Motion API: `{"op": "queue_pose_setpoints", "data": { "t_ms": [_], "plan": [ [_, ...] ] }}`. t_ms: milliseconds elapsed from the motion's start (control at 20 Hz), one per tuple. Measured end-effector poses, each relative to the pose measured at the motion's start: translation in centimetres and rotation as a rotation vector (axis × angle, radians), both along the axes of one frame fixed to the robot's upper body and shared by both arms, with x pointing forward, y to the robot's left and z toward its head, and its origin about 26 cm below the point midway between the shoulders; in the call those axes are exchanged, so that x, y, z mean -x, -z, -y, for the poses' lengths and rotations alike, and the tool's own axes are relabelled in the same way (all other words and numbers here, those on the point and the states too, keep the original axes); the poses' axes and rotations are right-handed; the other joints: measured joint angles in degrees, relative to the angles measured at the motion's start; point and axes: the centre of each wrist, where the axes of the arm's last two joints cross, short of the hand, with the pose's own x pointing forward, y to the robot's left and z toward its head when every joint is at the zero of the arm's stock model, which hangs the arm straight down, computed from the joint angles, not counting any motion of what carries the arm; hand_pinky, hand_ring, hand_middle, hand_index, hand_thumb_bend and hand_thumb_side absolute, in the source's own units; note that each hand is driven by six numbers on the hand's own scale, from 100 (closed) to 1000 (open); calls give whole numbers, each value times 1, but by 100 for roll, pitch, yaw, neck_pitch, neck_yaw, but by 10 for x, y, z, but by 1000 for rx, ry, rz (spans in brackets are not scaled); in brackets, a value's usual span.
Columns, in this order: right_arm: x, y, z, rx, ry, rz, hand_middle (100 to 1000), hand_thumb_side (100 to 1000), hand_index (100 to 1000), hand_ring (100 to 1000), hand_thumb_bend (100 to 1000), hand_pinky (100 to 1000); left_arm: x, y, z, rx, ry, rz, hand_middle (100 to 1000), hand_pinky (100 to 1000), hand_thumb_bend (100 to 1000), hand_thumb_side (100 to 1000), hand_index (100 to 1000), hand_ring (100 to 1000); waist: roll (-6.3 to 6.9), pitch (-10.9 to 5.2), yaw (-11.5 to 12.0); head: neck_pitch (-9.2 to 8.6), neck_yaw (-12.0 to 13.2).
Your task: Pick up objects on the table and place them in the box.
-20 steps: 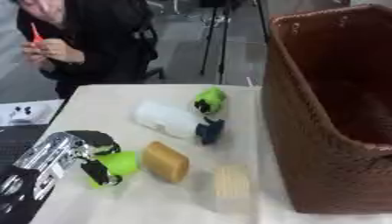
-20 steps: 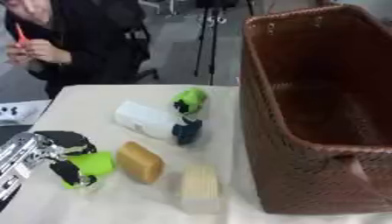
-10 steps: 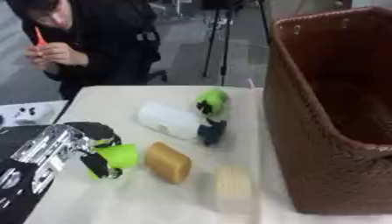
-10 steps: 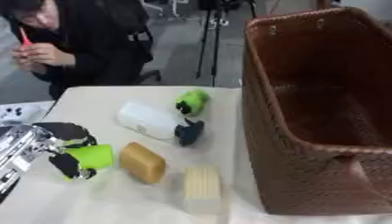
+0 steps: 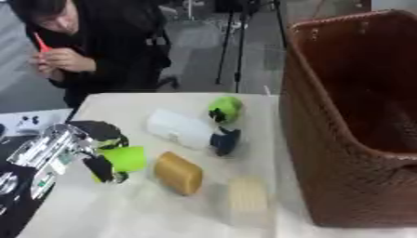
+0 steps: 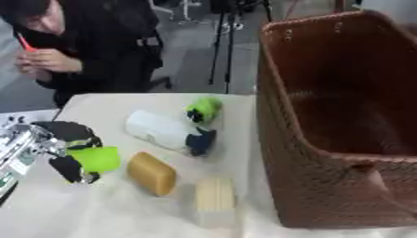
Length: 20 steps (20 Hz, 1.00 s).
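Gripping green block (image 5: 124, 158) w/ left hand (image 5: 88, 146), far from basket (image 5: 350, 139).

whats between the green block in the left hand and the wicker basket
In the left eye view, the tan rounded block lies right beside the green block held by the left hand; the pale ridged block lies nearer the basket.

A black tripod (image 5: 236, 42) stands on the grey floor (image 5: 195, 56) beyond the bench's (image 5: 122, 104) far edge. Left of the tripod, a person in dark clothing (image 5: 114, 51) leans toward the bench's far left corner, holding a thin red object (image 5: 41, 42).
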Motion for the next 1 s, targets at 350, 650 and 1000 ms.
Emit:
{"op": "queue_pose_setpoints", "data": {
  "t_ms": [350, 650, 1000],
  "plan": [
    [1, 0, 2, 6, 2, -4, 739, 876, 616, 750, 100, 807, 0, -23, 4, -23, 36, 46, 506, 702, 100, 418, 593, 695, 53, -75, 7, 4, -20],
    [2, 0, 3, 5, 2, -8, 738, 877, 615, 750, 100, 808, 1, -40, 10, -36, 78, 81, 501, 693, 100, 377, 589, 689, 59, -121, 32, 59, -51],
    [4, 1, 5, 10, 2, -16, 738, 877, 615, 750, 100, 809, 2, -69, 26, -54, 165, 140, 498, 690, 100, 351, 587, 686, 59, -167, 39, 111, -58]
  ]
}}
